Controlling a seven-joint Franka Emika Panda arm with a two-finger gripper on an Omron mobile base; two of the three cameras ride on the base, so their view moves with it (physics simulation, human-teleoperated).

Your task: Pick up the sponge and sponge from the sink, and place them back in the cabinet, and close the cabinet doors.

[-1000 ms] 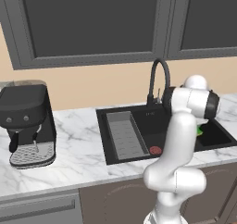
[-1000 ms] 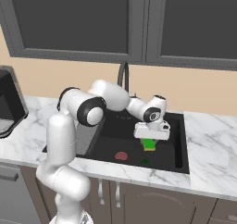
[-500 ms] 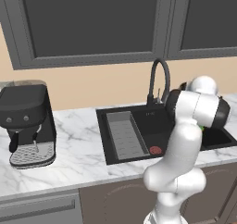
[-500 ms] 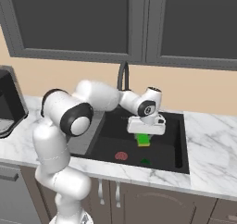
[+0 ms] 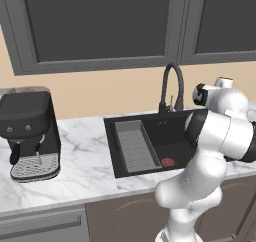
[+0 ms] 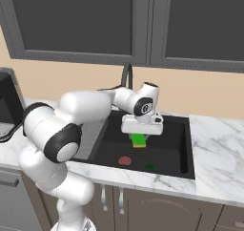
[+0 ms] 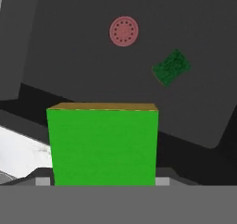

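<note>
Sponge (image 7: 102,144) unlabelled, between jaws over sink (image 6: 186,146)

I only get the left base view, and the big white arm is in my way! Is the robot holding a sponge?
Observer: Yes. The gripper holds a green sponge above the sink.
Operator: Where is the other sponge?
Observer: It lies on the sink floor, right of the red drain disc.
Operator: Is the held one all green?
Observer: No, in the hand view it has a yellow layer along its far edge.
</note>
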